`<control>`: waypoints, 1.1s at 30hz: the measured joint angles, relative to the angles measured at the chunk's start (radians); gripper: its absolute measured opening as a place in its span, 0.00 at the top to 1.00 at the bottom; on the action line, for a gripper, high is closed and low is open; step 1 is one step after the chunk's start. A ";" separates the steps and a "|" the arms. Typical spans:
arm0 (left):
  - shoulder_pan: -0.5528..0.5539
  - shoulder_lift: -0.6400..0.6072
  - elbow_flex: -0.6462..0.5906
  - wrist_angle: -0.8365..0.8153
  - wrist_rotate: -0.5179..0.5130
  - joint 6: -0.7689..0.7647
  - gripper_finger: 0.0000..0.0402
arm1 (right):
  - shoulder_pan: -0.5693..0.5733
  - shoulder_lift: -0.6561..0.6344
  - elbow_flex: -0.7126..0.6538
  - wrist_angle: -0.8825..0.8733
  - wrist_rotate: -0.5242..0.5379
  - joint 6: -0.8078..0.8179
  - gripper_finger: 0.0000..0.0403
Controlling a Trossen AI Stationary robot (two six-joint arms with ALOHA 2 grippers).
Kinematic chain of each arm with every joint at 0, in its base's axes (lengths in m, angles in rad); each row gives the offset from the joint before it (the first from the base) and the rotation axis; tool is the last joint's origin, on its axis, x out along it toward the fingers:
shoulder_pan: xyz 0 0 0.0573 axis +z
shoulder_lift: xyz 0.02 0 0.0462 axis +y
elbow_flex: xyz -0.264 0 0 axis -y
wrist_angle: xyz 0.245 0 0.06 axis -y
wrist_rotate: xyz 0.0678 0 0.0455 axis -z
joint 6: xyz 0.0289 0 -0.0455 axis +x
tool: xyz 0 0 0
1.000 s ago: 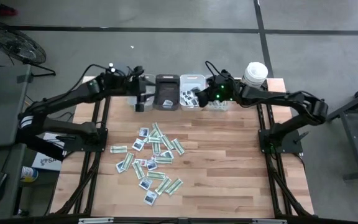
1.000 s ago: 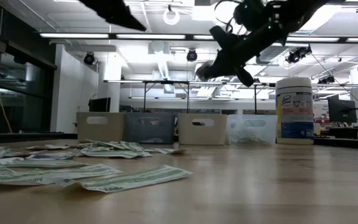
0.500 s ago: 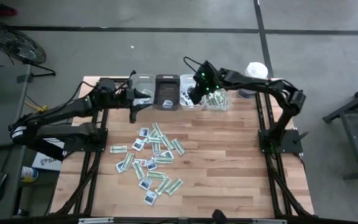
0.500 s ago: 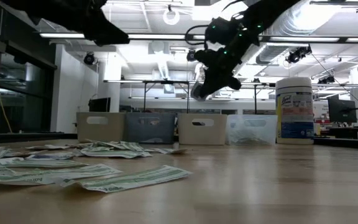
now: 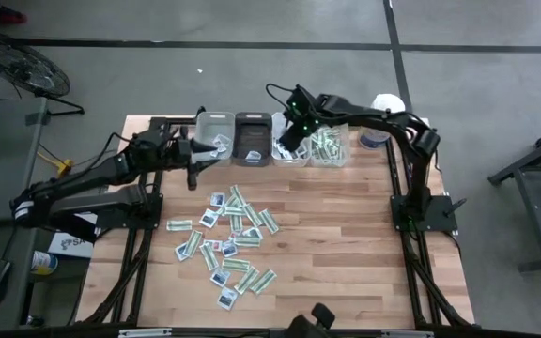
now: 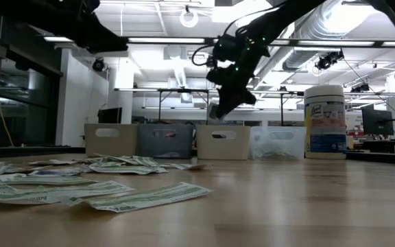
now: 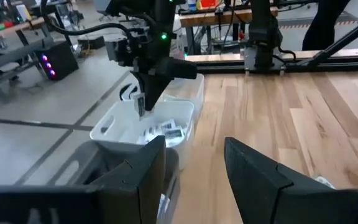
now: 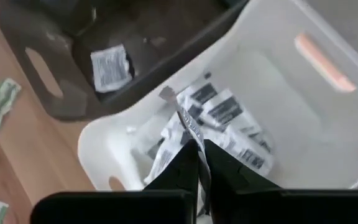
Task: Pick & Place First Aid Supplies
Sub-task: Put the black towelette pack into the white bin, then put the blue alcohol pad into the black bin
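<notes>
Since a second ago the right arm has lowered and turned its gripper over the white bin (image 5: 289,148), and the left arm has drawn back from the bins toward its own side.

Pale wood planks make up the tabletop (image 5: 346,244), with grey concrete floor around it. Beyond the table the low view shows a bright workshop: white ceiling ducts, strip lights and other benches. Four bins line the far edge, and loose packets (image 5: 228,235) lie scattered mid-table, some green-and-white strips, some squarish white ones.

Over the white bin, the right gripper (image 8: 197,158) points down, its jaws pressed together on a thin white packet (image 8: 187,122) with dark marks, held above more packets of that kind lying in the bin. One white packet rests in the dark bin (image 8: 61,68) next to it.

Off toward the left, near the bins, the left gripper (image 7: 194,171) hangs with jaws spread and nothing between them.
</notes>
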 joint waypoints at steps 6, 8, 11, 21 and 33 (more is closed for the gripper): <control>0.000 -0.033 -0.067 -0.002 0.000 -0.045 0.60 | 0.004 0.011 0.000 -0.049 -0.004 0.002 0.97; 0.000 -0.039 -0.081 -0.002 -0.001 -0.059 0.60 | 0.003 0.011 0.000 -0.051 -0.007 0.018 0.96; 0.000 -0.039 -0.088 -0.011 -0.001 -0.072 0.60 | 0.003 0.011 0.000 -0.059 -0.017 0.029 0.92; 0.000 -0.040 -0.088 -0.027 -0.004 -0.083 0.60 | 0.006 0.006 0.000 -0.077 -0.019 0.079 0.70; 0.000 -0.032 -0.088 -0.354 0.034 -0.097 0.60 | 0.006 -0.171 -0.001 -0.197 0.096 -0.046 0.68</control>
